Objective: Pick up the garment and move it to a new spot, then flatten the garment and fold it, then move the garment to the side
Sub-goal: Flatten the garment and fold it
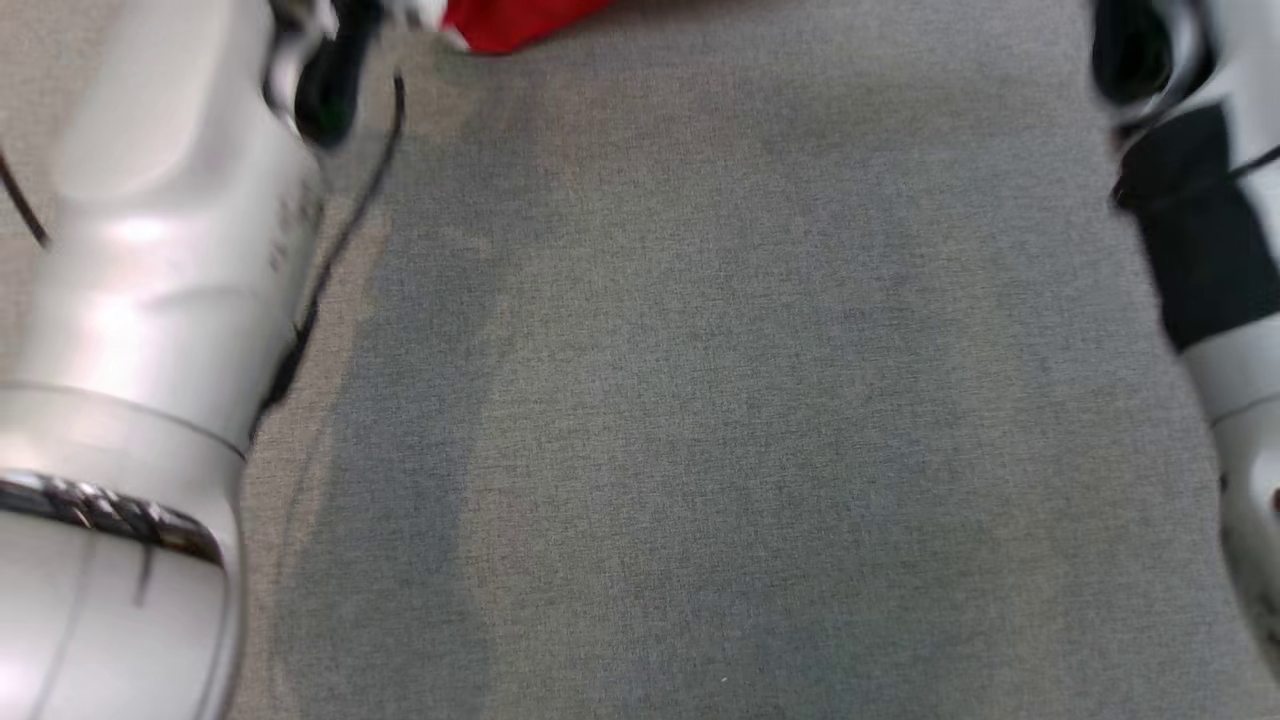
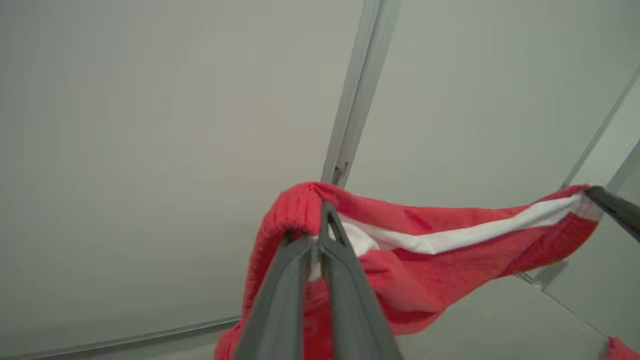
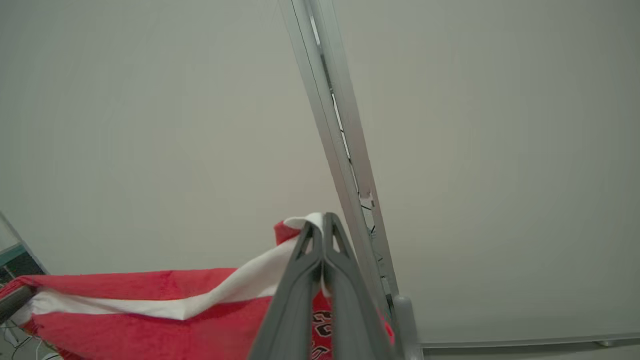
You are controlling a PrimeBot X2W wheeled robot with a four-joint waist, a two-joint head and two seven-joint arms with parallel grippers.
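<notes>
The red garment (image 2: 425, 260) is off the surface and stretched in the air between both hands, so the pick-up looks done and the carry to a new spot appears to be under way. In the left wrist view the left hand (image 2: 310, 225) is clamped on a ribbed red edge at lower centre, the fabric bunched over its fingertips, and a white band runs from there to the right edge of the frame, where a dark finger of the right hand (image 2: 615, 207) pinches the far end. The right wrist view mirrors this: the right hand (image 3: 320, 222) is pressed together on a white corner at lower centre, and the cloth (image 3: 150, 295) sags toward the lower left, with some black lettering just beside the fingers. In the head view only a red scrap (image 1: 510, 20) peeks in at the top edge, between the pale left forearm (image 1: 150, 300) and the right forearm (image 1: 1220, 250), above the grey fabric-covered tabletop (image 1: 700, 400). By my judgement, laying it down, flattening, folding and moving it aside are all left to do.
</notes>
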